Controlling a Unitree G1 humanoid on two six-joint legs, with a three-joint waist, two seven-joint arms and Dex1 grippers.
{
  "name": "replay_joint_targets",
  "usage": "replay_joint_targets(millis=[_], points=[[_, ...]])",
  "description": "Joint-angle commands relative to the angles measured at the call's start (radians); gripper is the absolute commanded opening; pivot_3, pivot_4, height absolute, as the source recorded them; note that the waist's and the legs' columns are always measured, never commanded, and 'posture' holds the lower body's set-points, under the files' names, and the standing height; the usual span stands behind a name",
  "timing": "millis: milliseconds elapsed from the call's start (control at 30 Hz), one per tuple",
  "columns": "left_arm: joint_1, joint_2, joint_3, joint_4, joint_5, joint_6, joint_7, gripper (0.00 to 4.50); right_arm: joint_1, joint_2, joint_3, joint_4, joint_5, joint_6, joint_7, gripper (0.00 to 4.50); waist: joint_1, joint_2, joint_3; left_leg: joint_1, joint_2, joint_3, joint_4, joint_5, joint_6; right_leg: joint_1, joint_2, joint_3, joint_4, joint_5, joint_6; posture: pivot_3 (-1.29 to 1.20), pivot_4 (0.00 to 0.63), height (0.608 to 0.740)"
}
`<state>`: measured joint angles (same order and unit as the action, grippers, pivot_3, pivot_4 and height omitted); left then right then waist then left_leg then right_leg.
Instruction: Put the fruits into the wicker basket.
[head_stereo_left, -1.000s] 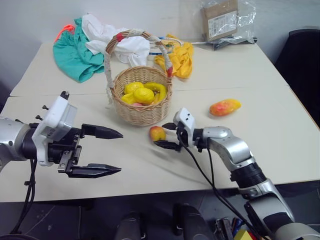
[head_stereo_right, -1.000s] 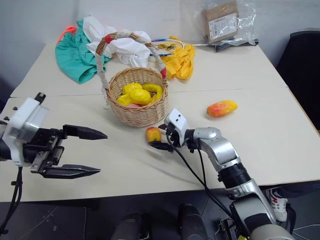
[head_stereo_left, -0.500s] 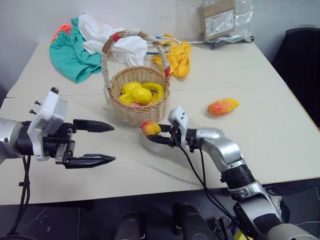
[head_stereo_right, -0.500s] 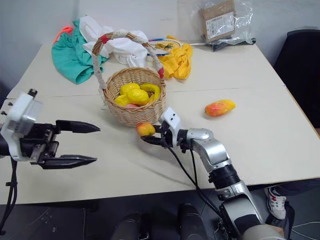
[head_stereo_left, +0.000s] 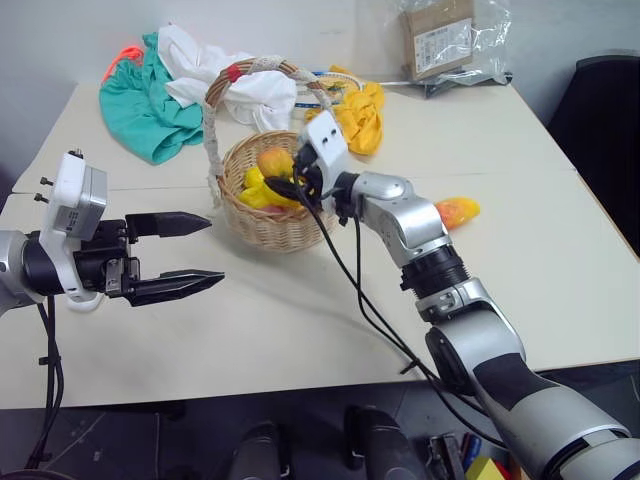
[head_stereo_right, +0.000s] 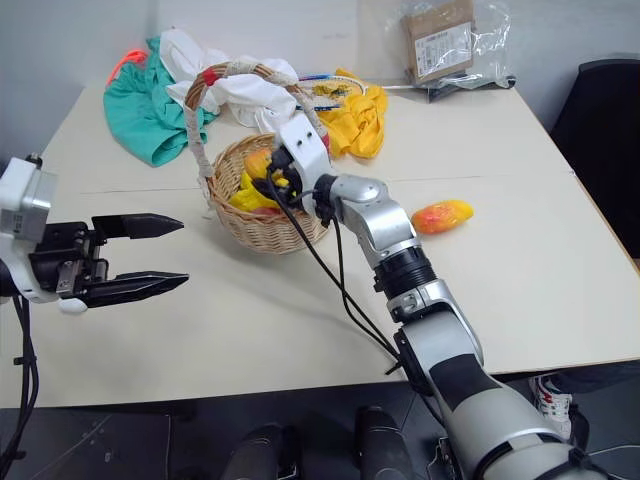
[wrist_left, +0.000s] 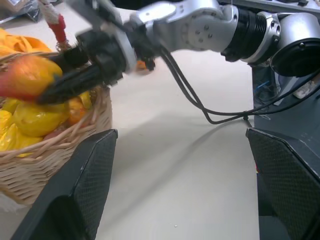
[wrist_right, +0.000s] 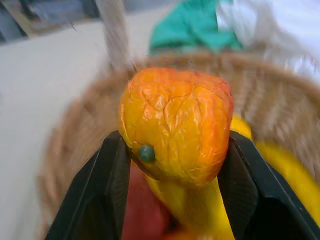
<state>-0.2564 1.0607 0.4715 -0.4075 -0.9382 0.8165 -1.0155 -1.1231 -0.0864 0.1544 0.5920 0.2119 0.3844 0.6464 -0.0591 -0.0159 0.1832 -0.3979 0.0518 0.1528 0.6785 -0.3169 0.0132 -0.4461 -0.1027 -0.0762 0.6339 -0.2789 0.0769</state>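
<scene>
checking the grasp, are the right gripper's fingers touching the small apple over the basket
Touching. In the right wrist view both black fingers press against the sides of the small apple, held above the wicker basket.

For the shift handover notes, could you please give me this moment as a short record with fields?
right hand: shut on the small apple-like fruit, held over the wicker basket
left hand: open, holding nothing, level above the table, left of the basket
wicker basket: upright, holds yellow lemons and a banana
mango-like fruit: lying on the table, right of the basket
far side of the table: green cloth, white cloth, yellow cloth, bagged cardboard box
</scene>
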Motion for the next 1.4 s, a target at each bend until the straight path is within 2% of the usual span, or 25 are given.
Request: replay_joint_targets(millis=[33, 100, 267, 333, 433, 500, 600, 700, 833, 1000, 1133, 1400], points=[[-0.010, -0.002, 0.018, -0.016, -0.007, -0.021, 0.002, 4.34, 0.047, -0.017, -0.032, -0.172, 0.077, 0.090, 0.075, 3.66, 0.000, 0.000, 0.000, -0.001, 0.000, 0.000, 0.000, 0.000, 0.000, 0.000, 0.000, 0.000, -0.002, 0.001, 0.001, 0.00, 0.150, 0.740], [-0.023, -0.008, -0.002, -0.005, 0.001, -0.031, 0.000, 4.34, 0.092, -0.051, -0.058, -0.320, 0.127, 0.148, 0.097, 4.28, 0.001, 0.000, 0.000, -0.003, 0.001, -0.002, 0.000, 0.000, 0.000, 0.000, 0.001, 0.000, -0.003, 0.001, 0.002, 0.00, 0.150, 0.740], [-0.081, -0.032, -0.073, 0.020, 0.018, -0.055, -0.008, 4.34, 0.220, -0.192, -0.229, -0.684, 0.378, 0.419, 0.113, 4.28, 0.019, 0.000, 0.000, -0.006, 0.002, -0.005, 0.003, 0.000, 0.000, 0.000, 0.003, -0.003, -0.004, 0.001, 0.002, 0.00, 0.150, 0.740], [-0.100, -0.039, -0.094, 0.028, 0.021, -0.062, -0.013, 4.34, 0.296, -0.285, -0.263, -0.786, 0.416, 0.468, 0.133, 4.28, 0.026, 0.000, 0.000, -0.006, 0.002, -0.004, 0.003, 0.000, 0.000, 0.000, 0.003, -0.003, -0.005, 0.002, 0.003, 0.00, 0.150, 0.740], [-0.142, -0.052, -0.139, 0.037, 0.023, -0.066, -0.024, 4.34, 0.500, -0.533, -0.372, -0.876, 0.388, 0.494, 0.176, 4.28, 0.036, -0.001, 0.000, -0.005, 0.001, -0.005, 0.003, 0.000, 0.001, 0.001, 0.003, -0.004, -0.006, 0.002, 0.004, 0.00, 0.150, 0.740], [-0.156, -0.057, -0.152, 0.041, 0.025, -0.067, -0.031, 4.34, 0.585, -0.628, -0.422, -0.877, 0.368, 0.480, 0.174, 4.28, 0.046, 0.000, 0.000, -0.006, -0.002, -0.004, 0.002, 0.000, 0.003, 0.001, 0.003, -0.006, -0.007, 0.003, 0.005, 0.00, 0.150, 0.740], [-0.184, -0.066, -0.185, 0.058, 0.039, -0.074, -0.044, 4.34, 0.742, -0.792, -0.439, -0.802, 0.213, 0.285, 0.212, 4.28, 0.035, 0.001, 0.000, -0.003, -0.004, 0.002, 0.003, 0.000, 0.005, 0.000, 0.002, -0.004, -0.010, 0.004, 0.008, 0.00, 0.150, 0.740], [-0.215, -0.072, -0.217, 0.080, 0.057, -0.084, -0.061, 4.34, 0.773, -0.864, -0.400, -0.700, 0.113, 0.106, 0.242, 4.28, 0.026, 0.000, 0.001, 0.001, -0.005, 0.005, 0.003, 0.000, 0.005, 0.002, 0.004, -0.002, -0.008, 0.004, 0.008, 0.00, 0.150, 0.740], [-0.264, -0.087, -0.250, 0.100, 0.068, -0.087, -0.072, 4.34, 0.675, -0.870, -0.238, -0.540, -0.061, -0.149, 0.264, 4.28, 0.013, 0.000, 0.001, 0.011, -0.003, 0.011, 0.002, 0.002, 0.002, 0.005, 0.007, 0.004, -0.005, 0.005, 0.006, 0.00, 0.150, 0.740], [-0.291, -0.111, -0.264, 0.088, 0.069, -0.080, -0.062, 4.34, 0.469, -0.798, -0.047, -0.282, -0.295, -0.378, 0.177, 4.28, 0.003, 0.000, 0.001, 0.010, -0.002, 0.012, 0.001, 0.003, 0.001, 0.003, 0.007, 0.006, -0.004, 0.006, 0.006, 0.00, 0.150, 0.740], [-0.259, -0.131, -0.228, 0.063, 0.057, -0.074, -0.015, 4.34, 0.308, -0.742, 0.109, -0.046, -0.490, -0.573, 0.117, 4.28, 0.003, 0.000, 0.002, 0.009, -0.001, 0.013, 0.001, 0.002, 0.001, 0.001, 0.006, 0.007, -0.005, 0.005, 0.005, 0.00, 0.150, 0.740], [-0.189, -0.133, -0.155, 0.003, 0.031, -0.054, 0.041, 4.34, 0.088, -0.647, 0.236, 0.316, -0.675, -0.749, -0.003, 4.28, 0.001, 0.000, 0.002, 0.009, 0.001, 0.014, 0.003, 0.002, 0.002, 0.001, 0.006, 0.009, -0.004, 0.005, 0.006, 0.00, 0.150, 0.740]])
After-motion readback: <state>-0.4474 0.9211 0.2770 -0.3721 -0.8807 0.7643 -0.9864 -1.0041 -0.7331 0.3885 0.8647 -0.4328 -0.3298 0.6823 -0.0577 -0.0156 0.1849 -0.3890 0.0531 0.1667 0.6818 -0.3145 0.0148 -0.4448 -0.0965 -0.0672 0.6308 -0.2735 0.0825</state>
